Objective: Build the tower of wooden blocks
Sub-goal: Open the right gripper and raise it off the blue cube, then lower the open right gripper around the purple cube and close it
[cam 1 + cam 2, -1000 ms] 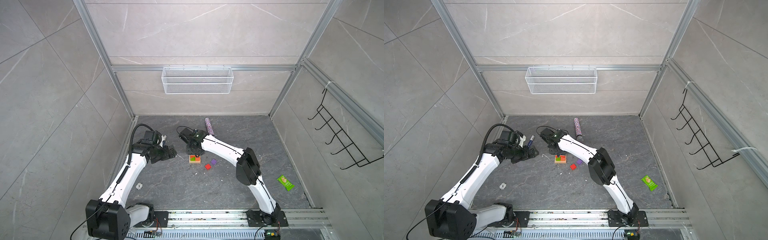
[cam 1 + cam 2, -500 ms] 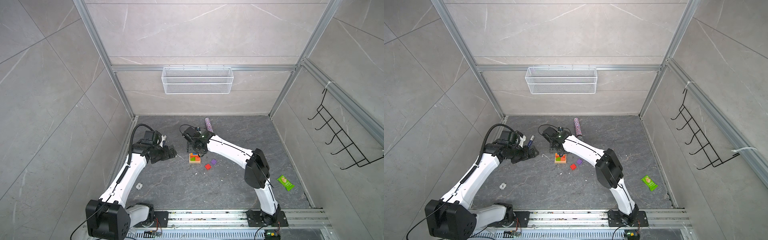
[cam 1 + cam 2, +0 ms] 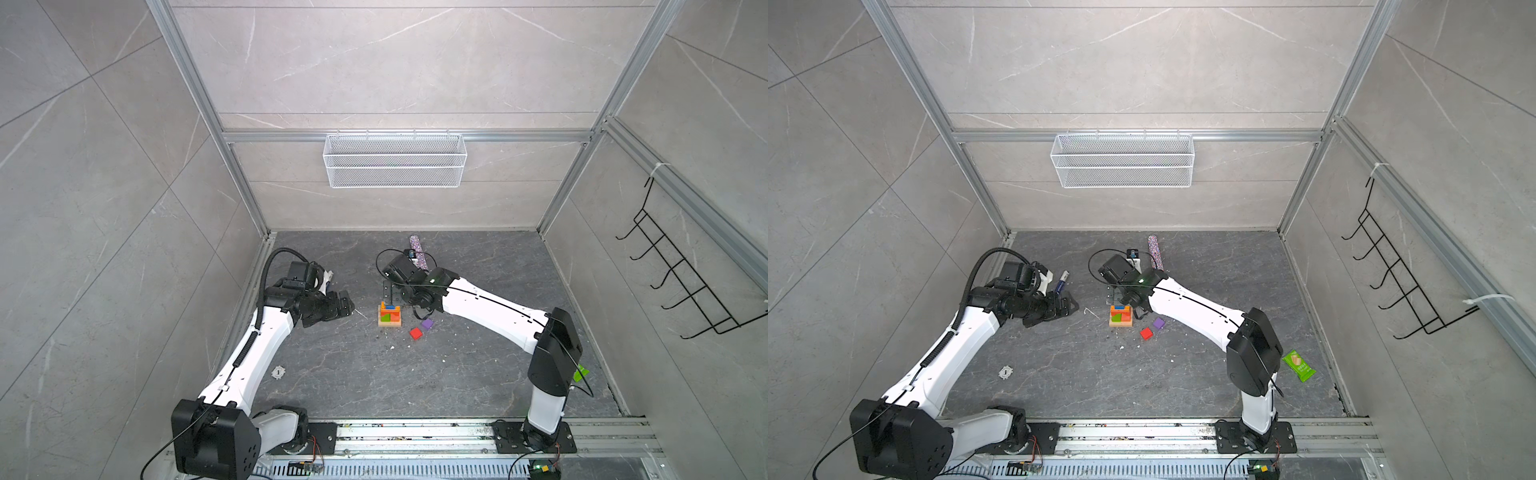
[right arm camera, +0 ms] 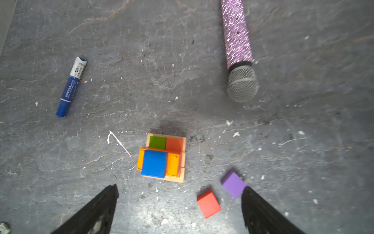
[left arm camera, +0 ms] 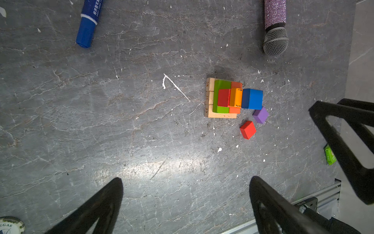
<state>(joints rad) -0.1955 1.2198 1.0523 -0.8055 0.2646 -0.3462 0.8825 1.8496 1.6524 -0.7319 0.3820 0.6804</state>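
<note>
We find the tower (image 3: 390, 316) near the middle of the tabletop, a little closer to the back edge than to the front rail. It has a tan base, then a green and orange layer, then a red and orange tier, with the blue cube (image 4: 154, 164) as its top piece. The right gripper (image 4: 180, 189) hangs just above the stack with its jaws spread wide, and nothing is between them, so the blue cube sits free of it. The left gripper (image 3: 345, 307) is also wide open and empty, hovering well apart from the tower on the left side of the tabletop, near the blue marker (image 3: 1062, 286). Two pieces are not yet stacked, the purple cube (image 3: 427, 324) and the red cube (image 3: 416, 333). Both lie just beside the tower's base, off its front right corner, toward the rail and on the right arm's side. We judge that the next pick turns on this placing: the right arm is much the nearer, and its claw needs only a short shift toward the front right to reach either cube. Cubes offer no long axis, but both sit turned against the tower's edges, and in the right wrist view the purple one lies skewed just beside one fingertip (image 4: 248, 192). The wrist would probably need a slight twist to meet flat faces. The glittery microphone (image 4: 238, 60) lies clear behind the tower.
</note>
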